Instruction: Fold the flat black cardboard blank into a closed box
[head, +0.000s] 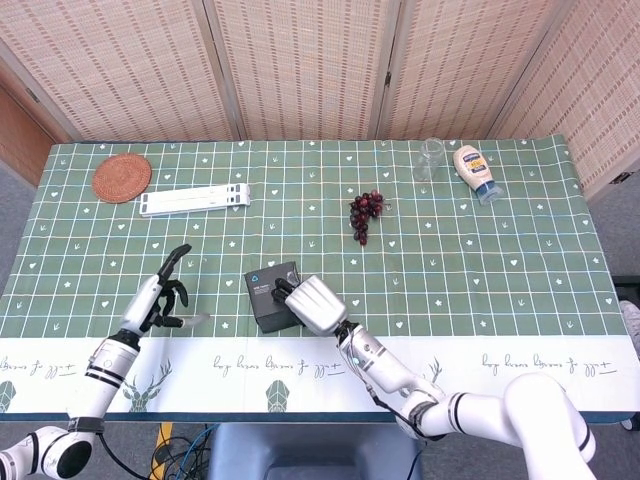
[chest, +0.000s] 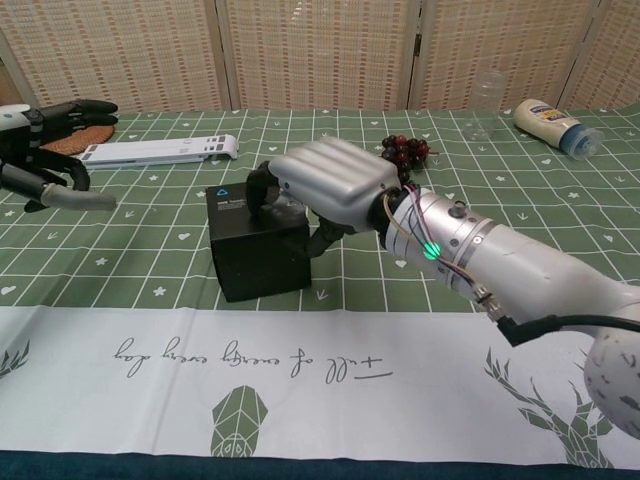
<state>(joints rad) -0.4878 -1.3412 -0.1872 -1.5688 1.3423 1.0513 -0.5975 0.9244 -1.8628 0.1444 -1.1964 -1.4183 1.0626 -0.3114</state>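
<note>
The black cardboard box (head: 268, 296) (chest: 255, 255) stands upright on the green checked tablecloth, near the front middle, with a small blue mark on its top. My right hand (head: 310, 303) (chest: 325, 184) rests on the box's top right, fingers curled over the lid and thumb against its right side. My left hand (head: 160, 302) (chest: 45, 150) hovers well to the left of the box, fingers spread, holding nothing.
A bunch of dark grapes (head: 365, 212) lies behind the box. A white folded stand (head: 195, 200) and a woven coaster (head: 122, 177) sit at the back left. A clear glass (head: 430, 158) and a mayonnaise bottle (head: 476, 172) are at the back right.
</note>
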